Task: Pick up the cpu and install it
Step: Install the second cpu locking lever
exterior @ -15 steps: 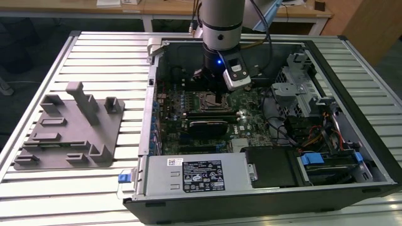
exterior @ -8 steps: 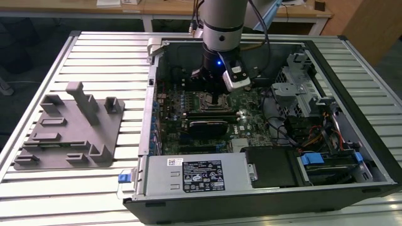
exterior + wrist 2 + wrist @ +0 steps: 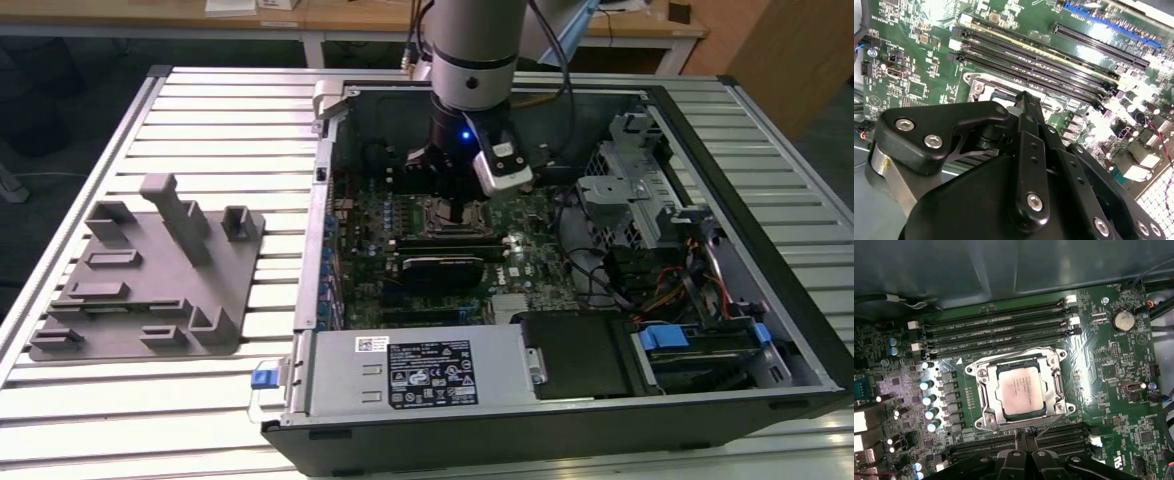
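My hand [image 3: 1021,440] hangs low inside the open computer case [image 3: 747,330], just above the motherboard [image 3: 1114,365], and in the first wrist view its two fingertips [image 3: 1019,436] come together to a narrow point at the edge of the socket frame [image 3: 985,415]. They look pressed close with nothing between them. In the second wrist view my black linkage arms [image 3: 1031,165] converge the same way over the board.

Just past my fingertips the cpu [image 3: 1020,390] lies flat in the socket, its silver-grey top facing up, bordered all round by the metal frame. I am not touching it; it sits apart from my fingertips, seated in its square bed.

Beyond the socket run the long dark memory slots [image 3: 999,330], side by side across the board, with a round coin battery [image 3: 1124,320] off toward one corner.

Further out, in the exterior view, a grey fixture block [image 3: 147,275] rests on the slatted metal counter [image 3: 200,120] to the exterior view's left of the case.
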### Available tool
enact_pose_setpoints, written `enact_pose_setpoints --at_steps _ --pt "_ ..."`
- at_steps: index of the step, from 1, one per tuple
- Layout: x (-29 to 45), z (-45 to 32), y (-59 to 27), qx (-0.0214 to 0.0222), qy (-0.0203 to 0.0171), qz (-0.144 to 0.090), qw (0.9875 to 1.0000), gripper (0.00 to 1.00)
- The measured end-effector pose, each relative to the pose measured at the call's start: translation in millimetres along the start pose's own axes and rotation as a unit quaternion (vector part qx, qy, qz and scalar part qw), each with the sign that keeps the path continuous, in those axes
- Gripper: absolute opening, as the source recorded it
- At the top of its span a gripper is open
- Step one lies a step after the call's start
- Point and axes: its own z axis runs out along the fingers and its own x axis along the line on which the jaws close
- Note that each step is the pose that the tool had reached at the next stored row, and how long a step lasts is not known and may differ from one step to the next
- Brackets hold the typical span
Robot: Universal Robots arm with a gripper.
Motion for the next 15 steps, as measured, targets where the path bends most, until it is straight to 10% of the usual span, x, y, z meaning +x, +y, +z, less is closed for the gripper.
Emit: enact_pose_setpoints --at_steps 5,11,15 --pt "-0.4 0.3 -4.1 -0.0014 0.0002 -0.004 1.0 0.11" --pt "4.8 3.4 -5.8 -0.0182 0.003 -0.02 0.9996 0.11" --pt "8.7 5.4 -9.9 -0.0194 0.0033 -0.029 0.9994 0.11"
